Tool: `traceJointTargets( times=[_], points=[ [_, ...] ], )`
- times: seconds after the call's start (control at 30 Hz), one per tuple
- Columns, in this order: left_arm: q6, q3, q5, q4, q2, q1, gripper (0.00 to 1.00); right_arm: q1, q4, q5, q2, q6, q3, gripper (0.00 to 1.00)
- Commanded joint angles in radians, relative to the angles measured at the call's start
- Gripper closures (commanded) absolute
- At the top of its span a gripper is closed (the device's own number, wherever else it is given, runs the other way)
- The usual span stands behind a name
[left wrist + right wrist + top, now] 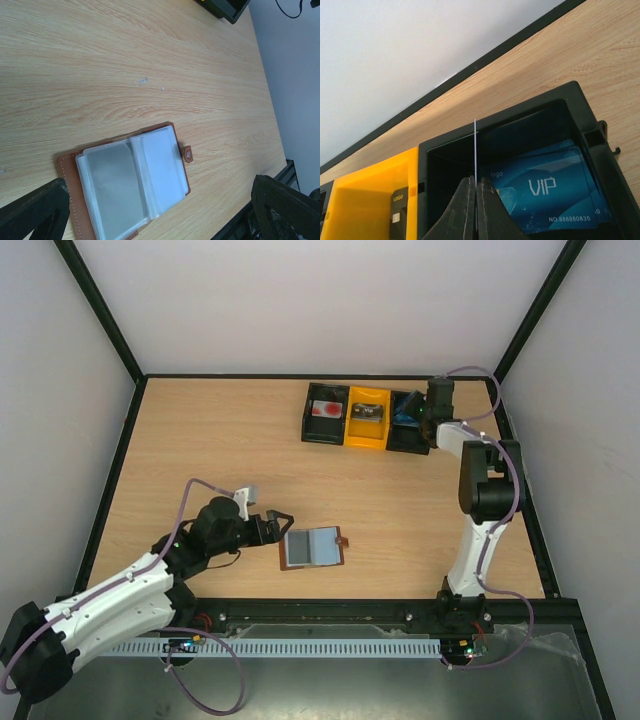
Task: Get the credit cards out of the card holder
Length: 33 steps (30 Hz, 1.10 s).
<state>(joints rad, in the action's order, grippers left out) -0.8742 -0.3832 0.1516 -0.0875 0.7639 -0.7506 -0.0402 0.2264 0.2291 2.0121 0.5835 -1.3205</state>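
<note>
So the card holder (313,548) is lying flat and spread out on the table (200,440), down near the front edge, with its snap tab (188,154) sticking out on the right side. The left gripper (277,529) sits just beside the holder's left edge with its jaws spread wide and nothing in them. In the left wrist view the holder lies between the two fingers (35,212) and lower in the picture. Neither one touches the leather. The sleeves (125,185) look pale grey and cloudy, and I can't make out what's inside them.

The right gripper (475,187) is way over at the far right of the table, well apart from the holder, at the right-hand black compartment of the tray (530,107). It's pinched tight on a thin card (475,150) that shows edge-on, standing upright over that compartment. Under it, blue VIP cards (545,192) are lying in the same compartment. The yellow middle compartment has a dark card (397,215) with "LOGO" on it, and the left black compartment holds a red-and-white card (327,410).
</note>
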Motion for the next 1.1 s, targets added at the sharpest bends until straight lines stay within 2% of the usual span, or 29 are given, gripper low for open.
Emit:
traceJointTargets(
  times=[0.0, 0.23, 0.37, 0.6, 0.83, 1.07],
  points=[
    [0.016, 0.000, 0.004, 0.018, 0.026, 0.008, 0.00, 0.009, -0.032, -0.013, 0.041, -0.022, -0.056, 0.98],
    [0.027, -0.004, 0.032, 0.040, 0.053, 0.012, 0.00, 0.018, -0.041, -0.002, 0.096, -0.008, -0.093, 0.98],
    [0.029, -0.006, 0.034, 0.036, 0.053, 0.013, 0.00, 0.020, -0.046, -0.026, 0.095, -0.007, -0.095, 0.95],
    [0.022, -0.017, 0.020, -0.006, 0.047, 0.013, 0.00, 0.024, -0.140, -0.071, 0.082, -0.002, -0.165, 0.79],
    [0.016, 0.001, 0.067, -0.004, 0.035, 0.014, 0.00, 0.025, -0.237, -0.097, -0.005, 0.021, -0.150, 0.69],
    [-0.002, 0.012, 0.119, -0.005, 0.056, 0.014, 0.03, 0.023, -0.284, 0.016, -0.137, 0.078, -0.021, 0.66]
  ],
)
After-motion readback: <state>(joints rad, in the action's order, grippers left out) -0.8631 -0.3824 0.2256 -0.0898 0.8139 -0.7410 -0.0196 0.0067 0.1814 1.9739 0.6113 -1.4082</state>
